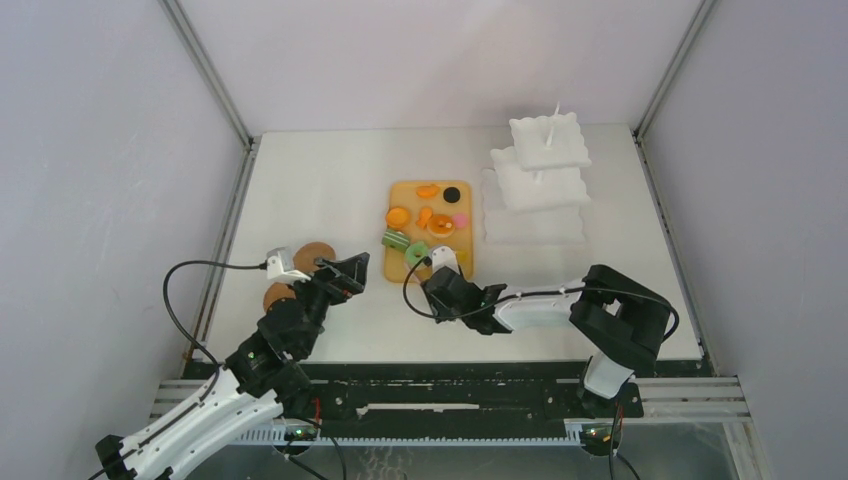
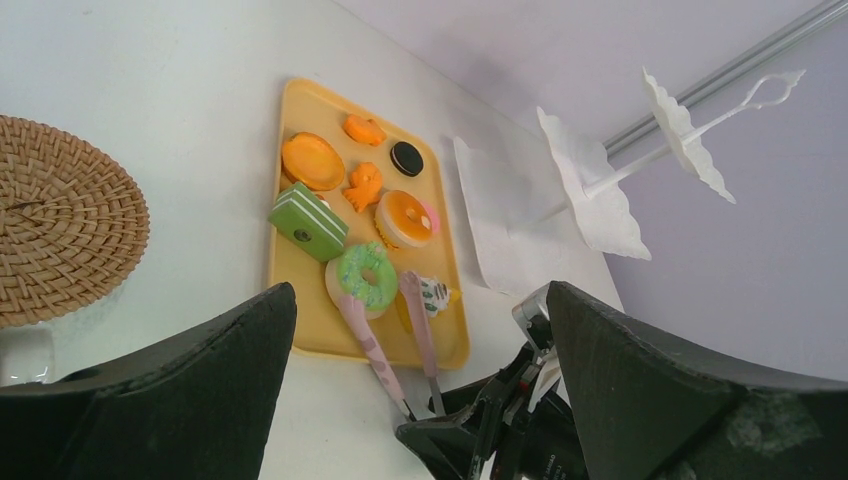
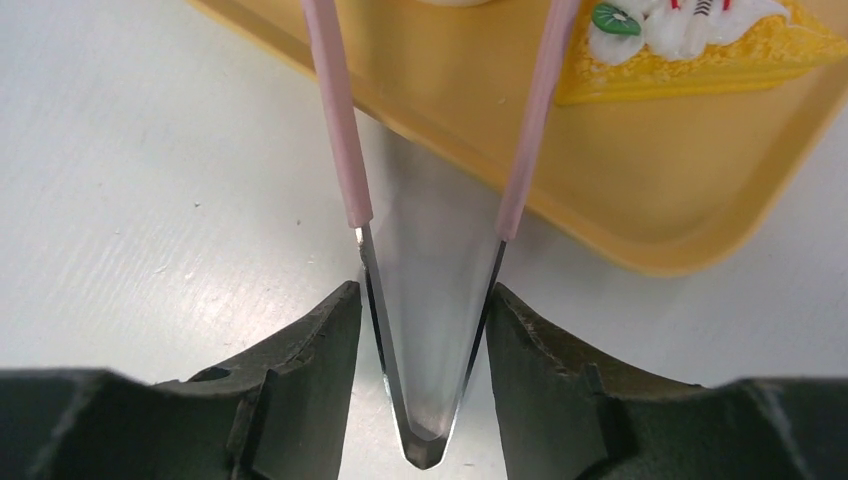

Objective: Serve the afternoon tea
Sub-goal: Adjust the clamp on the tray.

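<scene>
The afternoon tea pastries lie on a yellow tray [image 1: 400, 270] [image 2: 295, 300]: a green donut [image 2: 365, 275], an orange tart [image 2: 312, 160], a black round [image 2: 406, 157], a yellow wedge [image 3: 700, 40]. Thin pink tongs [image 3: 340, 130] [image 2: 421, 335] reach from the tray's near edge onto the table, one arm against the donut. My right gripper [image 3: 425, 290] [image 1: 435, 282] straddles their metal end, a finger pressed on each arm. My left gripper [image 2: 420, 287] [image 1: 345, 275] hovers open and holds nothing, left of the tray beside a woven coaster [image 2: 60, 220].
A white three-tier stand [image 1: 540, 180] [image 2: 600, 200] rises right of the tray at the back. A second coaster [image 1: 278, 296] lies by the left arm. Grey walls and metal rails close in the table on three sides.
</scene>
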Robot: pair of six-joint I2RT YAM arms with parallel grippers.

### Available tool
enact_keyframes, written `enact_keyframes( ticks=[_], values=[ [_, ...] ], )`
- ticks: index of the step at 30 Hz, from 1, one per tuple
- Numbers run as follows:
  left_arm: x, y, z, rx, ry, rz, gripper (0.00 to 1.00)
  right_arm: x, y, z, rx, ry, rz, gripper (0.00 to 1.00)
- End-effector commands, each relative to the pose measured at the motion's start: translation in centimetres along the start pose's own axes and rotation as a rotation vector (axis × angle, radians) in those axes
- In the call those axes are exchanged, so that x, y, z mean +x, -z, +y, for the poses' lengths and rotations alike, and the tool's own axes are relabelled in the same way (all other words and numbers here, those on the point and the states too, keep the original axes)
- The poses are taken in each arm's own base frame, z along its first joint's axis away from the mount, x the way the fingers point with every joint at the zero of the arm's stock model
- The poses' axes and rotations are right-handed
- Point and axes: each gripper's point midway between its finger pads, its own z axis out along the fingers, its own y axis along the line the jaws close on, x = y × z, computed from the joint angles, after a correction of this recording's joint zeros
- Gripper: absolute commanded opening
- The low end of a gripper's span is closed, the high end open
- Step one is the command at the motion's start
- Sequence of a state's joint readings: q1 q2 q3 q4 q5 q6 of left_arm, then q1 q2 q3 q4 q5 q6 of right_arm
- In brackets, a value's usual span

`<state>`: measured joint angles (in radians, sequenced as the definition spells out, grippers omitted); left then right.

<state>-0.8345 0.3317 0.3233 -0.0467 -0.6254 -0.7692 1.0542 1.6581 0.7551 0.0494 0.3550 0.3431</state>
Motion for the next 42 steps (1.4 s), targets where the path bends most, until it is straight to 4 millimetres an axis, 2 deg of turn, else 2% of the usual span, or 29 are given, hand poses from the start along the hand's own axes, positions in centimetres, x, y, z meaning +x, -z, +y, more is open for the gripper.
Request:
enact_keyframes(
  ticks=[1,7,14,17,25,31,42],
  values=[
    [-0.1,-0.1,0.0,0.001,0.017,-0.014,1.00,-1.9,1.1,1.4,-0.062,0.000,-0.013,0.56],
    [-0.2,-0.1,-0.3,0.011,0.023,-0.012,1.00,-2.5,1.6,1.6,-0.090,-0.010,0.007,0.50],
    [-0.2,0.0,-0.4,0.018,0.032,-0.010,1.00,-3.7,2.6,1.6,-0.096,-0.014,-0.022,0.48],
    [-0.2,0.0,-0.4,0.021,0.034,-0.011,1.00,-3.9,2.8,1.5,-0.101,-0.016,-0.022,0.43],
    [-0.4,0.3,-0.3,0.027,0.048,-0.015,1.00,-4.3,2.8,1.7,-0.107,-0.014,0.013,0.45],
    [-0.5,0.5,-0.4,0.032,0.051,-0.015,1.00,-3.9,2.0,1.3,-0.095,-0.035,0.074,0.47],
    [-0.6,0.5,-0.3,0.027,0.055,-0.021,1.00,-4.4,0.9,1.0,-0.112,-0.071,0.115,0.50]
  ],
)
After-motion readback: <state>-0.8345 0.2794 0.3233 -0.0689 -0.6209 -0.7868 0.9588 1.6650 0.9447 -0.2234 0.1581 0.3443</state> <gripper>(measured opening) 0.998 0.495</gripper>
